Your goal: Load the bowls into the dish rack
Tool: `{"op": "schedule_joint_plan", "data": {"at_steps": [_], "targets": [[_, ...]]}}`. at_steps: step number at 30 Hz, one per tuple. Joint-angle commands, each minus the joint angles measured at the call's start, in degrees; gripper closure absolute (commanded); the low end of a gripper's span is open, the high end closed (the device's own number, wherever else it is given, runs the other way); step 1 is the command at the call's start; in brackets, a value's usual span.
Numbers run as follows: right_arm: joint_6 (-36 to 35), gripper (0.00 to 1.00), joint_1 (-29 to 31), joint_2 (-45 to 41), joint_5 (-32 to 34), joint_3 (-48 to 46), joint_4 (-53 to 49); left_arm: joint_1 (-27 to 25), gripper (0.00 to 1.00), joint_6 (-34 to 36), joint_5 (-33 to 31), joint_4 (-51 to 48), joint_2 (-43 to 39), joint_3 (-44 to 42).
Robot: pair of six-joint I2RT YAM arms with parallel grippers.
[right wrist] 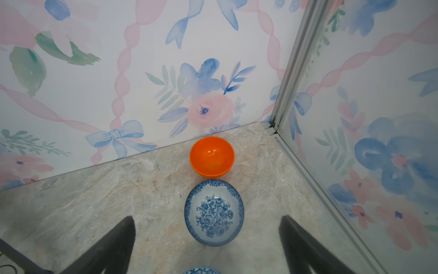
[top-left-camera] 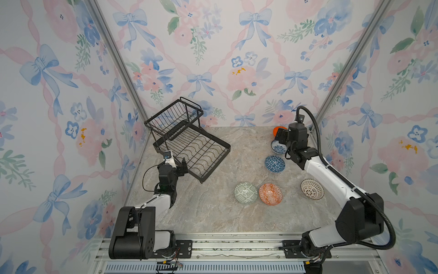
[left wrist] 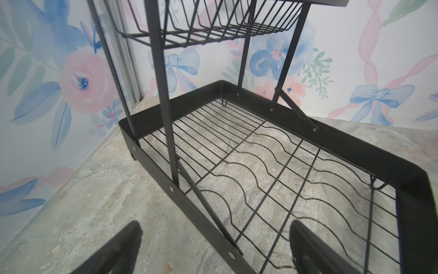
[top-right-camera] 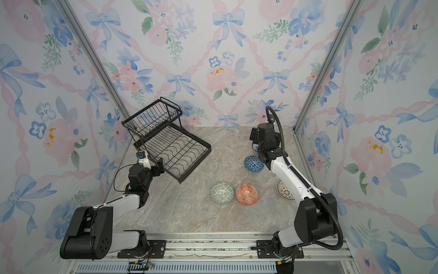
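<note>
The dish rack (top-left-camera: 215,163) sits at a slant on the marble tabletop (top-left-camera: 213,213), tucked toward the back left corner. Its wide flat base has a solid black rim and a wire floor with wavy dividers, and I see only tabletop through those wires. The raised basket (top-left-camera: 162,110) stands over the base's far end on thin posts with diagonal braces, and its wires show just wallpaper behind them.

All six bowls stand upright on the tabletop, to the right of the dish rack:
- The grey-green patterned bowl (top-left-camera: 245,192) is the closest to the rack's near corner.
- The orange-white patterned bowl (top-left-camera: 270,193) is just beside the grey-green one, on the side away from the rack.
- The white lattice bowl (top-left-camera: 312,189) stands farther out, partly hidden by my right arm in a top view.
- The dark-blue geometric bowl (top-left-camera: 275,163) is right of the rack's right corner.
- The white bowl with blue flowers (right wrist: 214,212) is beyond the geometric one.
- The plain glossy orange bowl (right wrist: 211,156) comes last, near the back wall and just beside the floral bowl. I cannot tell whether their rims meet.

My left gripper (left wrist: 214,225) is spread wide at the rack's near long rim. One finger is over bare tabletop outside the rim and the other is over the wire floor. I cannot tell whether either finger touches metal. The nearest post and its brace rise straight ahead of these fingers.

My right gripper (right wrist: 207,218) is spread wide as well and holds nothing. It hangs above the floral bowl, which lies between its two fingers in the wrist view.
</note>
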Motion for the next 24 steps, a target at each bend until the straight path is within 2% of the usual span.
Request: {"op": "schedule_joint_plan", "data": {"at_steps": [1, 4, 7, 9, 13, 19, 24], "targets": [[9.62, 0.03, 5.91, 7.88, -0.45, 7.28, -20.00, -0.98, 0.02, -4.73, -1.57, -7.61, -6.52, 0.27], [11.56, 0.03, 11.93, 13.93, -1.17, 12.94, -21.23, -1.08, 0.02, -8.88, 6.03, -12.56, -9.92, 1.55], [15.00, 0.03, 16.20, 19.75, -5.72, 18.33, -22.33, -2.17, 0.02, -15.19, 9.26, -18.16, -8.99, 4.33], [16.97, 0.03, 18.41, 23.28, -8.86, 21.36, -22.59, -3.93, 0.02, -16.40, 8.68, -18.63, -10.14, 4.53], [20.63, 0.03, 22.19, 30.78, -13.43, 27.49, -23.03, -10.14, 0.02, -11.30, 2.47, -19.07, -12.38, 5.37], [27.33, 0.01, 23.53, 38.37, -18.67, 32.86, -22.81, -12.13, 0.02, -9.49, 3.37, -26.36, -10.69, 10.52], [28.53, 0.03, 24.59, 43.81, -19.28, 38.91, -25.37, -12.56, 0.02, -8.72, 3.71, -28.61, -9.23, 12.30]]}}
